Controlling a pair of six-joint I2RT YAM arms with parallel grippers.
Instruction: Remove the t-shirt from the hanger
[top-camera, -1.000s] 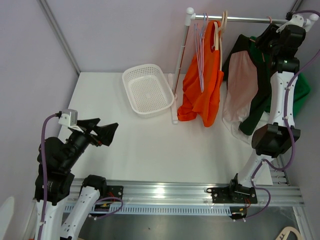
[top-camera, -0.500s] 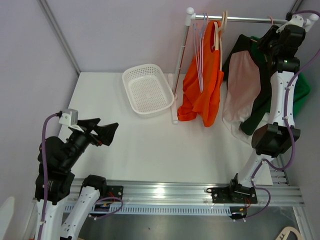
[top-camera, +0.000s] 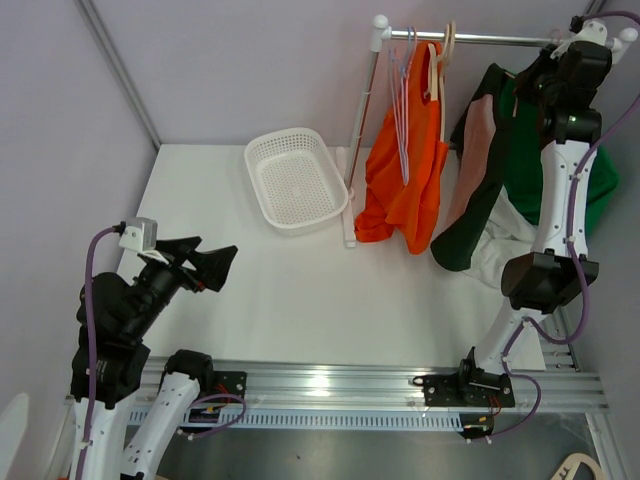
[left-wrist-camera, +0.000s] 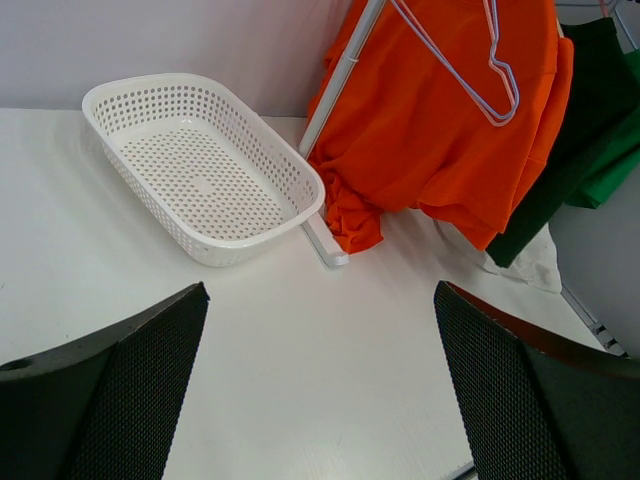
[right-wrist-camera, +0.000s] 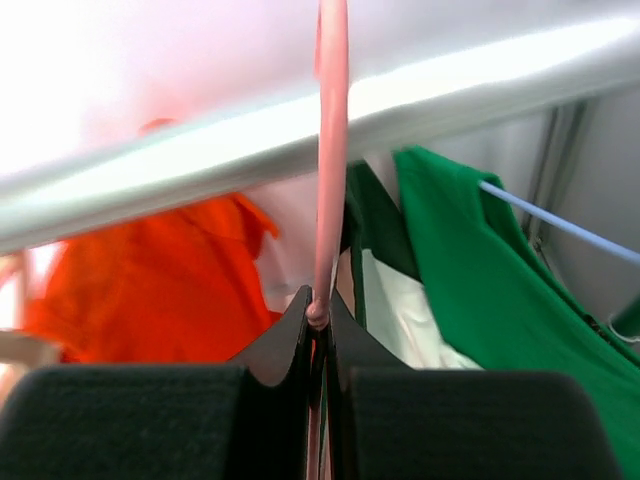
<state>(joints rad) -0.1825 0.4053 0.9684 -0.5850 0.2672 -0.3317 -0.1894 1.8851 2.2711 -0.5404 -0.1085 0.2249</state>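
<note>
A dark green t-shirt with a pale pink inside (top-camera: 478, 170) hangs at the right end of the rack's rail (top-camera: 490, 38) on a pink hanger (right-wrist-camera: 330, 150). My right gripper (top-camera: 545, 62) is up at the rail. In the right wrist view it (right-wrist-camera: 318, 320) is shut on the pink hanger's hook just below the rail (right-wrist-camera: 200, 150). The shirt's lower part (left-wrist-camera: 540, 215) hangs slanted to the left. My left gripper (top-camera: 208, 262) is open and empty above the table's left side, far from the rack; its jaws are wide apart (left-wrist-camera: 320, 380).
An orange t-shirt (top-camera: 405, 170) hangs on a wooden hanger left of the dark one, with empty wire hangers (top-camera: 402, 110) in front of it. A bright green garment (top-camera: 600, 200) hangs behind my right arm. A white basket (top-camera: 296, 180) stands left of the rack's post (top-camera: 362, 140).
The dark green t-shirt has turned and swung to the left, its hem now nearer the orange shirt. My right gripper has risen slightly at the rail. The left arm has not moved.
</note>
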